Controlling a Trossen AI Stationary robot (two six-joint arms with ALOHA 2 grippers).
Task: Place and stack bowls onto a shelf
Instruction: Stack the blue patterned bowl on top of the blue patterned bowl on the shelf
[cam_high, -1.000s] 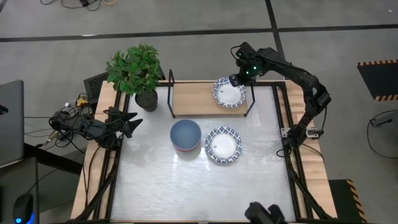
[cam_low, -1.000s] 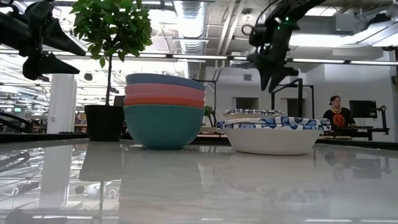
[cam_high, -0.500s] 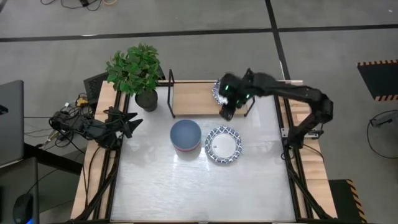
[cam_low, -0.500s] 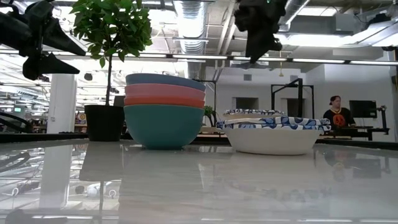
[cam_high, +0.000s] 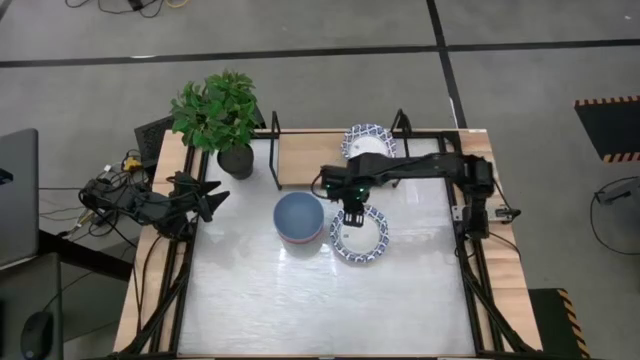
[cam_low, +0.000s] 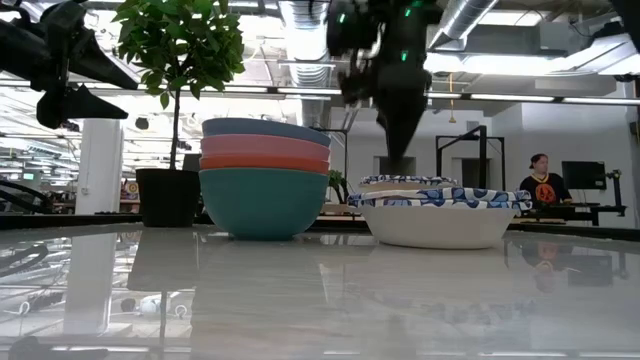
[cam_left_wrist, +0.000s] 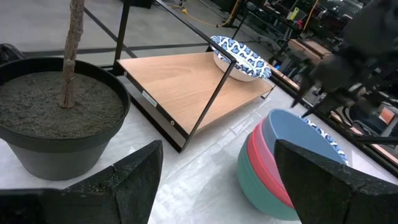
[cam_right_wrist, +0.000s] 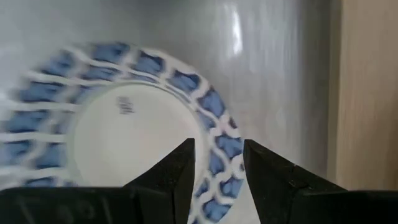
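Observation:
A white bowl with a blue patterned rim (cam_high: 366, 240) (cam_low: 440, 222) (cam_right_wrist: 124, 124) rests on the table. My right gripper (cam_high: 351, 214) (cam_low: 393, 160) (cam_right_wrist: 219, 165) hangs just above its far-left rim, open with a narrow gap and pointing down. A second white-and-blue bowl (cam_high: 368, 140) (cam_left_wrist: 242, 56) sits on the right end of the shelf (cam_high: 310, 160) (cam_left_wrist: 186, 81). The stack of blue, red and teal bowls (cam_high: 298, 218) (cam_low: 263, 180) (cam_left_wrist: 286, 155) stands on the table, left of the right gripper. My left gripper (cam_high: 215, 195) (cam_left_wrist: 217, 149) waits open at the table's left edge.
A potted plant (cam_high: 236, 158) (cam_left_wrist: 56, 118) stands at the shelf's left end, close to the left gripper. The shelf's left and middle stretches are bare wood. The near half of the table (cam_high: 320, 310) has free room. A person (cam_low: 541, 175) is far off in the room.
My right gripper has left the bowl on the shelf's right end, swung toward the table's near edge and to the left, and come down over the patterned bowl on the table. The shelf bowl has stayed in place.

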